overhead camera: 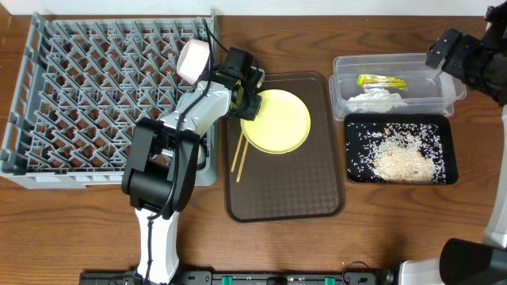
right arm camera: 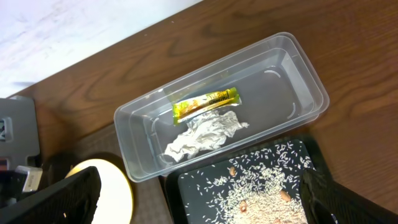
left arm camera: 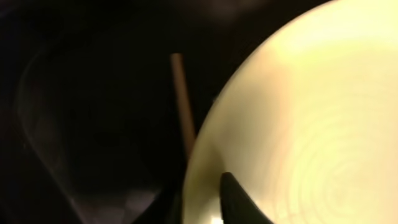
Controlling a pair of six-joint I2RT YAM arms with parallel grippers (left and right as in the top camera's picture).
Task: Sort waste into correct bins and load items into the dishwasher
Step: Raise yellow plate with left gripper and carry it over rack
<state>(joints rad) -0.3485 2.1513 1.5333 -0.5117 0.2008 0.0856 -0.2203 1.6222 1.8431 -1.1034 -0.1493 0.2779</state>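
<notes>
Well left of the brown tray (overhead camera: 293, 190): grey dish rack (overhead camera: 47, 95) on the bench (overhead camera: 63, 229), its right side just beside the tray's left edge. In the rack corner nearest the tray's far-left corner sits a pinkish-white bowl (overhead camera: 194, 61), which looks tipped on edge. Over that same tray corner, the left claw (overhead camera: 247, 101) is pinching the left rim of the yellow plate (overhead camera: 277, 120). The wrist view shows one finger (left arm camera: 239, 199) on top of the plate, the other dark below the rim. The plate lies on the far half of the brown tray. Along the tray's left edge lie the chopsticks (overhead camera: 239, 150), far ends meeting the plate's rim. Right of the brown tray, at its far side: clear tub (overhead camera: 451, 87) with the yellow-green wrapper (overhead camera: 381, 81) and crumpled paper (overhead camera: 376, 99) touching inside. Just nearside of the tub: black tray (overhead camera: 348, 176) with rice scraps (overhead camera: 404, 154) heaped in it. The right claw (right arm camera: 199, 186) hangs above tub and black tray, fingers spread wide.
</notes>
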